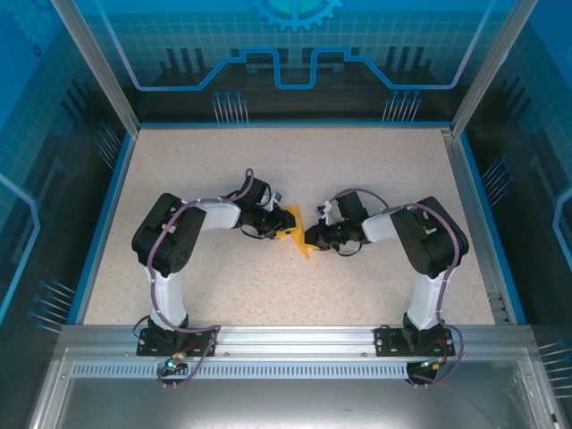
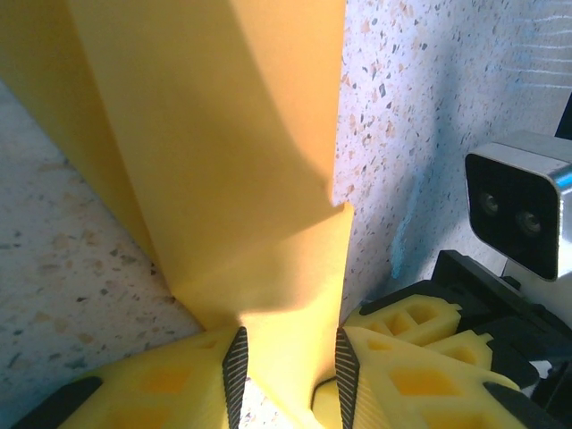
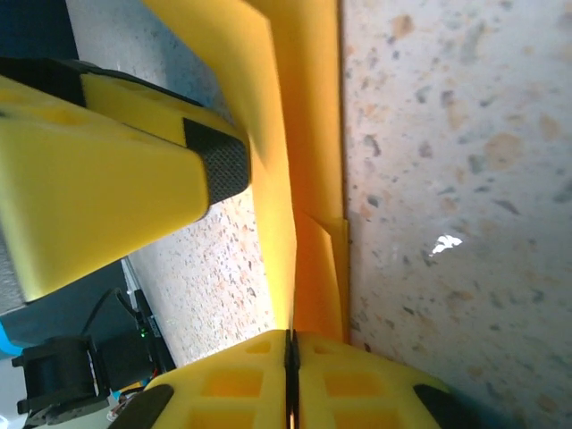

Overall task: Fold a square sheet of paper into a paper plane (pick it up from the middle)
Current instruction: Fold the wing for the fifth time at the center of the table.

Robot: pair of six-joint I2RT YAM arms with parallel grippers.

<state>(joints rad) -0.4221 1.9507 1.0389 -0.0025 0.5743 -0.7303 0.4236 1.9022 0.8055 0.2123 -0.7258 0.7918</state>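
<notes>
The orange-yellow sheet of paper (image 1: 296,234), creased lengthwise into overlapping layers, is located mid-worktop (image 1: 295,170) in the top view. The right wrist view resolves the right gripper (image 3: 290,344): jaws together, clamped on the paper's edge. The left wrist view shows the left gripper (image 2: 289,357): jaws apart, straddling the paper; grip cannot be determined.

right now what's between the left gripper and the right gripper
Only the folded orange-yellow paper, in the top view: left gripper and right gripper face each other across it. In the right wrist view the right jaws pinch its edge.
</notes>
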